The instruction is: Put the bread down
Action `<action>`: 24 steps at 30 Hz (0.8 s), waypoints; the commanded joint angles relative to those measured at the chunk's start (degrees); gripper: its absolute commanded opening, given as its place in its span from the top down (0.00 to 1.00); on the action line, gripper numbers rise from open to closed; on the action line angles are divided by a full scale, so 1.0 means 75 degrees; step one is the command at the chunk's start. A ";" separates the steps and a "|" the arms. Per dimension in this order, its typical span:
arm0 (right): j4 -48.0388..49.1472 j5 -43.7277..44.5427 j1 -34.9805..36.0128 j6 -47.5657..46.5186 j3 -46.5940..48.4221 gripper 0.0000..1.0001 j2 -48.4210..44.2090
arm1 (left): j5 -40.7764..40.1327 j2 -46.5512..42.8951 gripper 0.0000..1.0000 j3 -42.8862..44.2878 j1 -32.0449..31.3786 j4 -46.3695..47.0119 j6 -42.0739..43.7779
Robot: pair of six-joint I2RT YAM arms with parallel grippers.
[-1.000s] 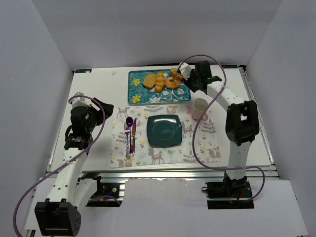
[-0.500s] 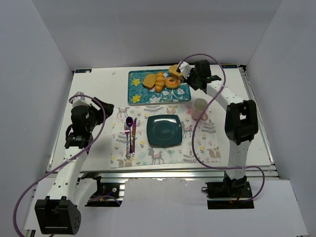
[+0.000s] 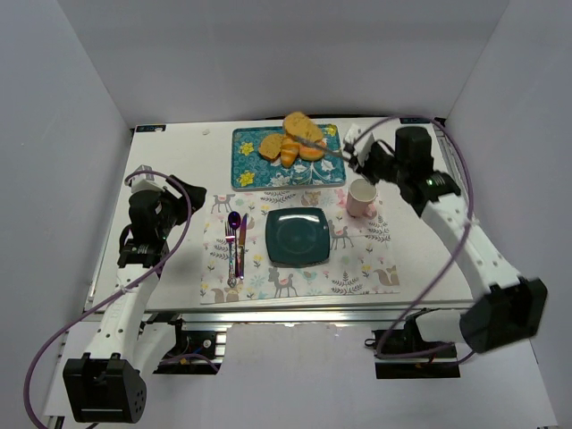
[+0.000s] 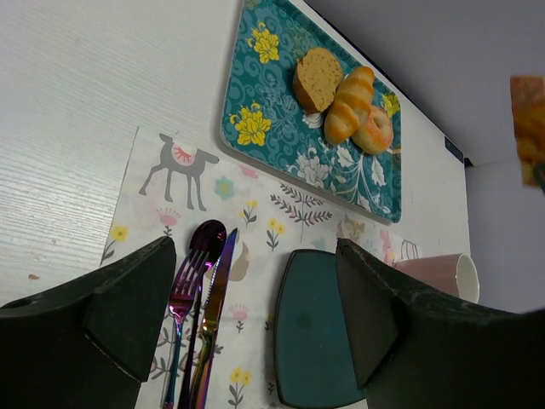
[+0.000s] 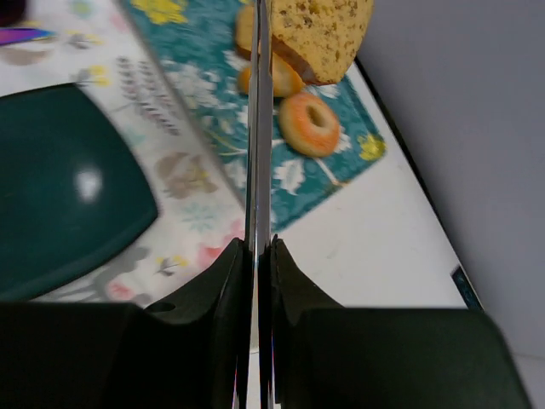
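Right fingers (image 5: 213, 294), clenched with slim metal tips pinching the bread (image 3: 302, 128), have just lifted it off the tray (image 3: 253, 158) for plating.

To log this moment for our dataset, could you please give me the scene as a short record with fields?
bread: held up over the tray's far edge, at the tip of a thin metal tool
right gripper: shut on that tool
left gripper: open, holding nothing
tray: holds tan slice, croissant, donut
plate: square, dark teal, bare, on the placemat
cup: pink, right of the plate
cutlery: left of the plate
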 commanded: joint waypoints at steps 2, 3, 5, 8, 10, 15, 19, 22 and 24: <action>-0.1059 -0.1255 0.0385 -0.0516 -0.1517 1.00 -0.1543 | 0.0046 -0.0051 0.15 0.0054 -0.0002 0.0184 0.0096; -0.1129 -0.1267 0.0445 -0.0517 -0.1775 1.00 -0.1804 | 0.0058 -0.0051 0.15 0.0031 -0.0014 0.0207 0.0096; -0.1468 -0.1290 0.0585 -0.0528 -0.2362 1.00 -0.2180 | 0.0104 -0.0028 0.15 -0.0016 -0.0014 0.0254 0.0096; -0.1796 -0.1197 0.0714 -0.0528 -0.2912 1.00 -0.2743 | 0.0163 0.0007 0.15 -0.0051 -0.0002 0.0289 0.0096; -0.1821 -0.1103 0.0785 -0.0517 -0.3159 0.99 -0.2896 | 0.0187 0.0008 0.15 -0.0075 -0.0014 0.0289 0.0108; -0.1797 -0.0845 0.0879 -0.0575 -0.3664 0.96 -0.2955 | 0.0257 -0.0039 0.15 -0.0122 -0.0002 0.0266 0.0108; -0.1774 -0.0786 0.0972 -0.0669 -0.3864 0.90 -0.2862 | 0.0257 -0.0133 0.15 -0.0192 -0.0002 0.0277 0.0073; -0.1751 -0.0740 0.1008 -0.0727 -0.3981 0.81 -0.2780 | 0.0245 -0.0203 0.15 -0.0262 -0.0014 0.0300 0.0026; -0.1774 -0.0739 0.1020 -0.0774 -0.4039 0.72 -0.2756 | 0.0222 -0.0250 0.15 -0.0297 -0.0014 0.0301 0.0014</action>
